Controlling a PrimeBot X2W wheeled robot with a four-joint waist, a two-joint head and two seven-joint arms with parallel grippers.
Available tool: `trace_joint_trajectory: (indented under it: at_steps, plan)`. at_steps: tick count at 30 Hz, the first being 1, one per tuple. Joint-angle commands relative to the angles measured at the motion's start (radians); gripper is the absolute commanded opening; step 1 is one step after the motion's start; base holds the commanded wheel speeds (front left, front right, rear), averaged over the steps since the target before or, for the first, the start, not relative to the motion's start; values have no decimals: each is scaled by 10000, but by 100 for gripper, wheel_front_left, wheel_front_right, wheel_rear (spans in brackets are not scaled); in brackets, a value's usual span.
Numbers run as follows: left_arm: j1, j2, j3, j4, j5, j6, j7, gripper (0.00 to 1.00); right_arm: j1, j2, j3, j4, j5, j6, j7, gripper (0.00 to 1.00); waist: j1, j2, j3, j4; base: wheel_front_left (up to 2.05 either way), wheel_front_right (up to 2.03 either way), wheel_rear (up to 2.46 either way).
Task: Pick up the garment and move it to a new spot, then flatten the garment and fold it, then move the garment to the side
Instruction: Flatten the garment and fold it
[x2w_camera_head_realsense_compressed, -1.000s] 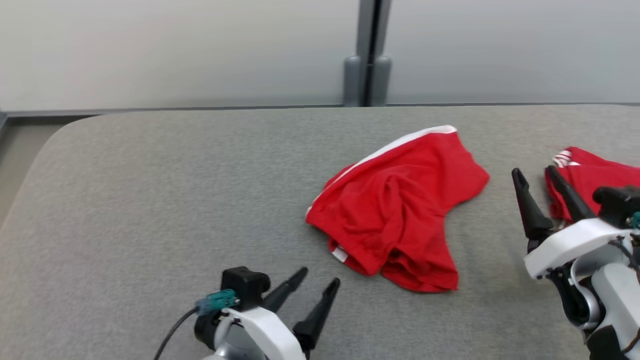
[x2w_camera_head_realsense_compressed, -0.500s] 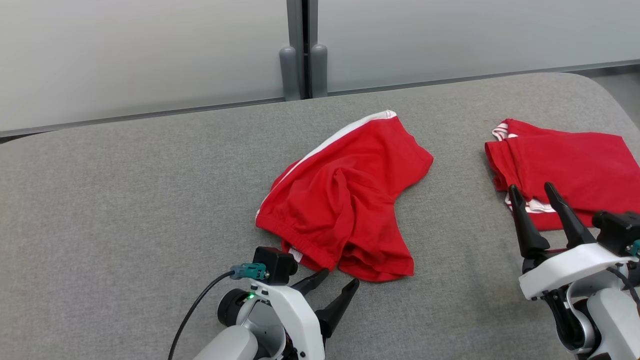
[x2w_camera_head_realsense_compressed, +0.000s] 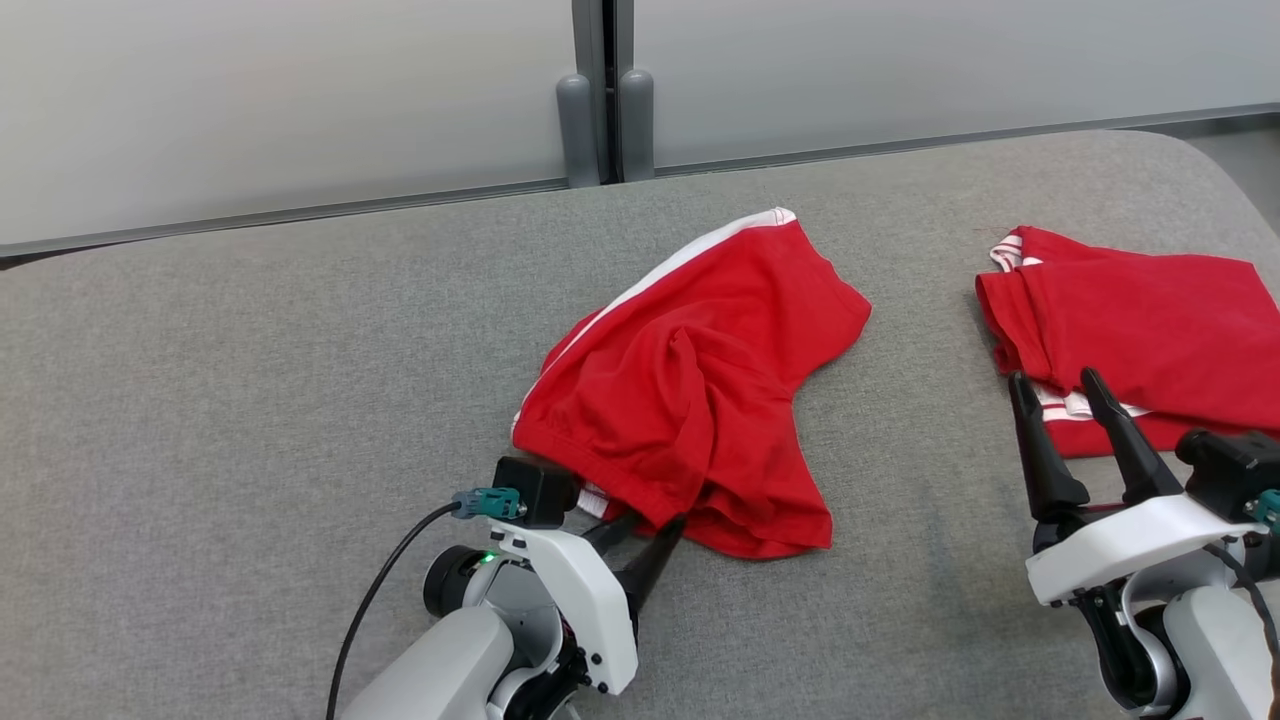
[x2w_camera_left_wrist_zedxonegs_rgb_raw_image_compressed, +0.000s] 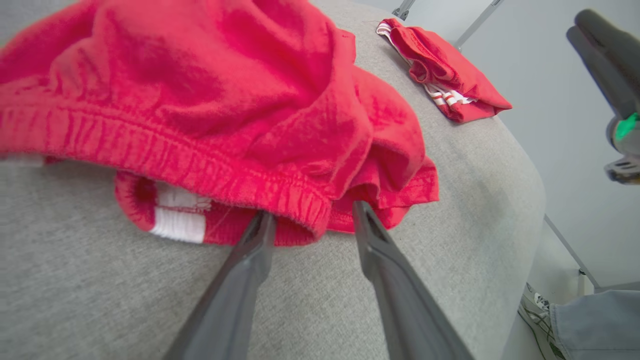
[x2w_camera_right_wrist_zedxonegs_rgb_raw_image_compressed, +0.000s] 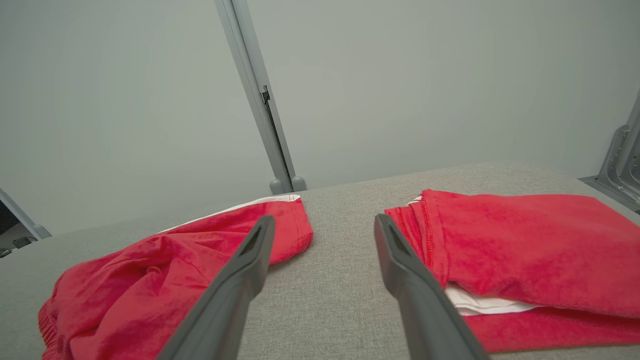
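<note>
The garment (x2w_camera_head_realsense_compressed: 690, 400) is a crumpled pair of red shorts with a white side stripe, lying mid-table. In the left wrist view its elastic waistband (x2w_camera_left_wrist_zedxonegs_rgb_raw_image_compressed: 210, 170) sits bunched at my fingertips. My left gripper (x2w_camera_head_realsense_compressed: 652, 525) is at the garment's near edge, open, its tips (x2w_camera_left_wrist_zedxonegs_rgb_raw_image_compressed: 311, 212) straddling a fold of the waistband and touching the cloth. My right gripper (x2w_camera_head_realsense_compressed: 1052, 380) hovers open at the right, empty, above the table by the near edge of the folded red piece.
A second red garment (x2w_camera_head_realsense_compressed: 1150, 320), folded flat with white trim, lies at the table's right end. The grey padded table (x2w_camera_head_realsense_compressed: 250, 350) has bare room to the left. A grey wall post (x2w_camera_head_realsense_compressed: 603, 100) stands behind. A person's shoe (x2w_camera_left_wrist_zedxonegs_rgb_raw_image_compressed: 535, 310) shows beyond the table edge.
The head camera swung right early on. My left gripper has advanced to the garment's waistband and its fingers have drawn somewhat closer together. The right gripper stays open.
</note>
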Motion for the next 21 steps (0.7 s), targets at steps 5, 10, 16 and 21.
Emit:
trace_joint_trajectory:
  at_steps: [5,10,16,21]
  plan:
    - [-521,66,-555,234,-114,-8,-202,0,206,10,-151,-94,-122,3,97,100,-1,0,-56,133,0,0,0]
    - [-896,829,-714,-125,-112,-2,-340,0,377,-20,-381,-203,-224,3,163,100,-1,0,-144,389,0,0,0]
    - [-1021,2671,-319,-1205,-178,143,294,0,616,52,-467,-329,-322,3,326,100,-1,0,-294,643,0,0,0]
    - [-508,4248,235,-2116,-631,608,1083,0,681,135,-453,-443,-365,3,427,100,-1,0,-270,674,0,0,0]
